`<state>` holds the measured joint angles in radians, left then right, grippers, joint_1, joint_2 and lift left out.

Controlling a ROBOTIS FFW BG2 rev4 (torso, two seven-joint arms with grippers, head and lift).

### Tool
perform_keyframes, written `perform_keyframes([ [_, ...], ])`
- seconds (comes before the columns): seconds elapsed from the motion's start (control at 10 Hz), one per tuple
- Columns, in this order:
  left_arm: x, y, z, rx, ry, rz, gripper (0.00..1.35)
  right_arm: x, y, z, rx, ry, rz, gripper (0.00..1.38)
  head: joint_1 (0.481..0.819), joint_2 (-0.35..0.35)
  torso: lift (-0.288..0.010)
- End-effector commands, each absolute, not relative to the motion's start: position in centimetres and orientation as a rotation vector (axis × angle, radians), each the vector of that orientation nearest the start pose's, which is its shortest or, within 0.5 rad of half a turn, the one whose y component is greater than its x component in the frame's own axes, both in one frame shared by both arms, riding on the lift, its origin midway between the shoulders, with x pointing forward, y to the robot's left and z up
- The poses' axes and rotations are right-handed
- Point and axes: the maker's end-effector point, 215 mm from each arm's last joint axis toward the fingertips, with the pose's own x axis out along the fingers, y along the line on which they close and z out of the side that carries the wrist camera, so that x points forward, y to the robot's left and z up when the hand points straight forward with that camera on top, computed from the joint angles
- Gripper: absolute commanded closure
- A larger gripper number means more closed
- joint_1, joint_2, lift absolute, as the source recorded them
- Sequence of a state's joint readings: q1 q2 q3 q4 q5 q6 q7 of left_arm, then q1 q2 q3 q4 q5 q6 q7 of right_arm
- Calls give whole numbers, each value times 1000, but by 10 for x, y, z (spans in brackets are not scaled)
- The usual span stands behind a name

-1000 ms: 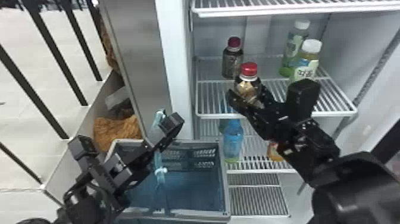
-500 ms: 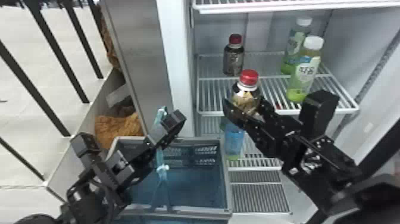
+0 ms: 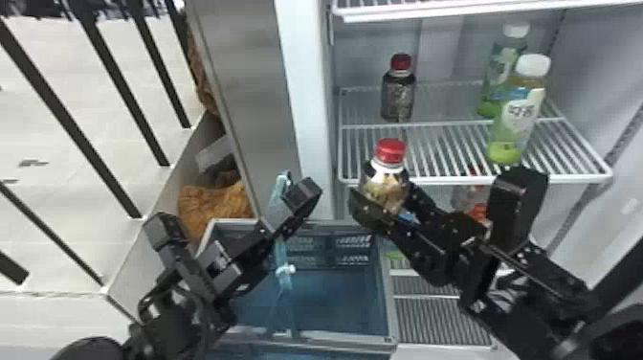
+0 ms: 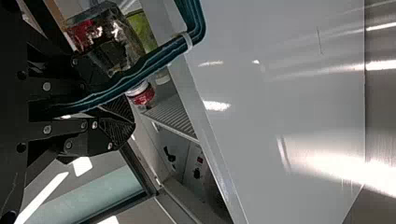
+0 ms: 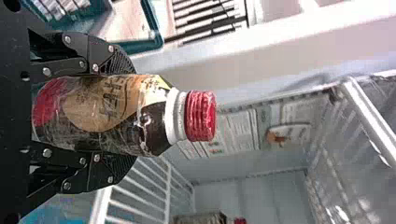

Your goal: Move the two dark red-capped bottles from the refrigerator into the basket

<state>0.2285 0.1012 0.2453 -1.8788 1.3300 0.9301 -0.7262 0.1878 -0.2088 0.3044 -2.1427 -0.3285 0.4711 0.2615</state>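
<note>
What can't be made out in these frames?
- Held bottle's base, head view: behind the right gripper.
- Basket's near-left corner, head view: behind the left arm.
- Other dark bottle's underside, right wrist view: cut by the bottom edge.

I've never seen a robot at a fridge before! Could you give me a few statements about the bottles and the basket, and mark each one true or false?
1. The robot's right hand grips a dark bottle with a red cap. True.
2. The second dark red-capped bottle lies on its side. False: it stands upright on the white wire shelf.
3. Two greenish bottles with white caps stand on that same shelf. True.
4. The gripped bottle is already down in the blue plastic basket with a grey rim. False: it is still held in the right hand, near the shelf's front edge.
</note>
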Motion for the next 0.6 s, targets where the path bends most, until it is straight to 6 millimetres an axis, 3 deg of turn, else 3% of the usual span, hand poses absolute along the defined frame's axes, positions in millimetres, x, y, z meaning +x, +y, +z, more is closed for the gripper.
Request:
perform_keyframes([
  [0.0,408,119,-242,-1311,185,-1045,1200,441,15,-295,194,199,778,1283,695,145,-34],
  [0.2,408,119,-243,-1313,189,-1044,1200,424,35,-305,236,244,841,1283,695,176,-34],
  [0.5,408,119,-243,-1316,187,-1045,1200,406,46,-326,261,333,887,1246,695,214,-34],
])
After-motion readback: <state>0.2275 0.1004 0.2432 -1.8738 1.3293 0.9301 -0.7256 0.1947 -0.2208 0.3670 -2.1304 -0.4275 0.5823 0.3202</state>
